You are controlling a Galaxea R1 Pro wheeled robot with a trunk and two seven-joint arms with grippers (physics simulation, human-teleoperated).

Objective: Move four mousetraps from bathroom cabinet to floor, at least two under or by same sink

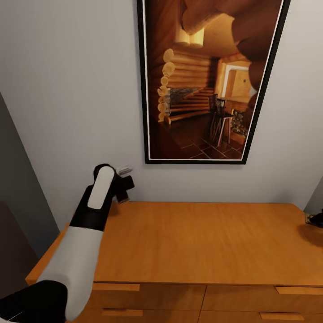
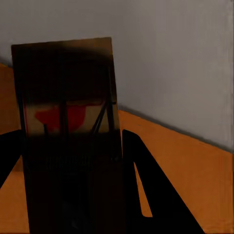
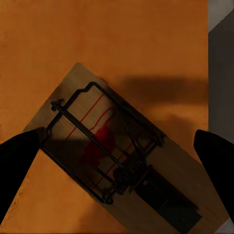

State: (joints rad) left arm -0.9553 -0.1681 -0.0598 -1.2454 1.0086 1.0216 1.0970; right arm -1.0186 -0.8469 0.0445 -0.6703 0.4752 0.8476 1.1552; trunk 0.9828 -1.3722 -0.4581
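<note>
Two mousetraps: one in each wrist view, both at the cabinet (image 1: 211,242).
Left mousetrap (image 2: 68,136): a tan board standing on end between the dark fingers (image 2: 146,190) of the left gripper (image 1: 123,181), clamped and lifted above the cabinet top near its rear left corner, close to the grey wall (image 1: 67,89).
Right mousetrap (image 3: 117,156): held askew above the cabinet top by its right edge, wire spring and red spot facing up.
Right gripper (image 3: 117,165): spread wide, its fingers either side of that trap, gripping it.
Writing: none legible on either trap.
Above the cabinet: a black-framed picture (image 1: 211,80) of a log-cabin interior on the wall.
Cabinet front: drawers shut.
</note>
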